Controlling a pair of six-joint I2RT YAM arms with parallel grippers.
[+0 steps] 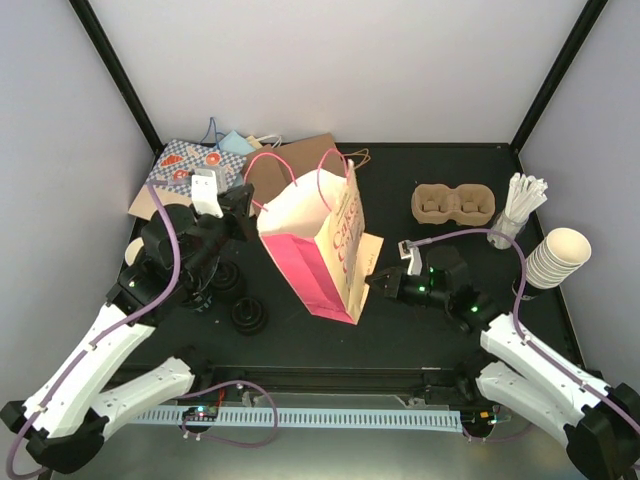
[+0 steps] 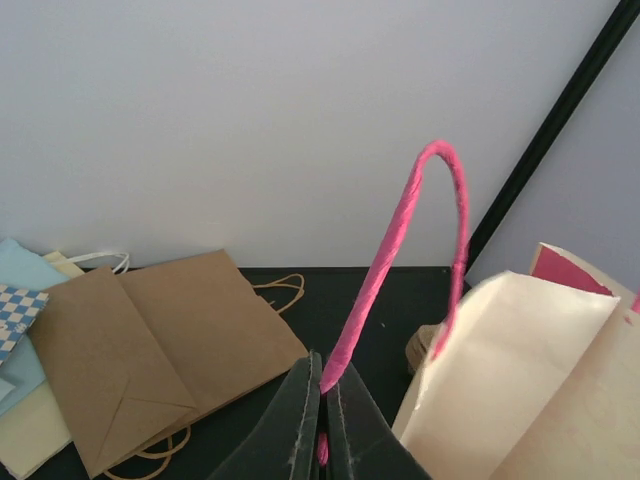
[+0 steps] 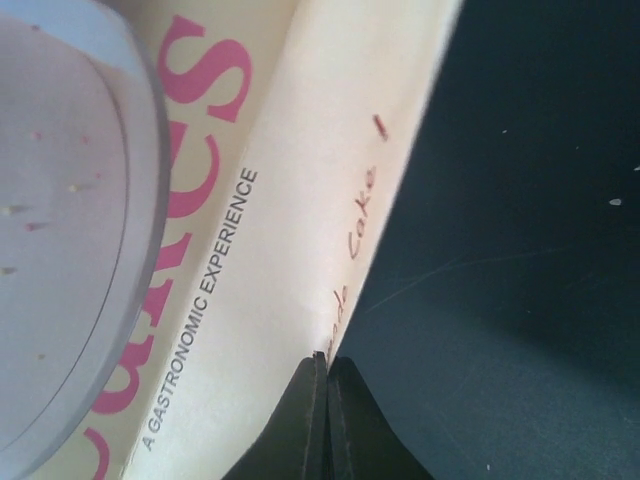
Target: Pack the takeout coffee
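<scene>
**Desk:** Start at the tips; what's the left gripper [image 1: 246, 204] [image 2: 322, 385] doing?

**Photog:** Fingers pressed together on the pink handle [image 2: 400, 230] of the paper bag [image 1: 320, 250] [image 2: 520, 370]; cord rises from betw. the tips in a tall loop; bag hangs tilted, mouth open, over mid-table [image 1: 420, 335].

**Desk:** And the right gripper [image 1: 372, 282] [image 3: 327, 365]?

**Photog:** Also closed; pinches the bag's cream side edge low down, next to the pink lettering; wrist cam shows the paper edge caught betw. the tips.

**Desk:** Where's the takeout coffee [image 1: 248, 315]?

**Photog:** On the table, outside the bag, to its left, beside the L arm; only black lids show from above; apart from both grippers.

**Desk:** Anything else in shot?

**Photog:** Flat brown bags [image 1: 300, 160] [image 2: 150, 350] lie behind the pink one; pulp cup carrier [image 1: 455, 203] at back R; stack of lidless cups [image 1: 555, 258] near the R edge.
</scene>
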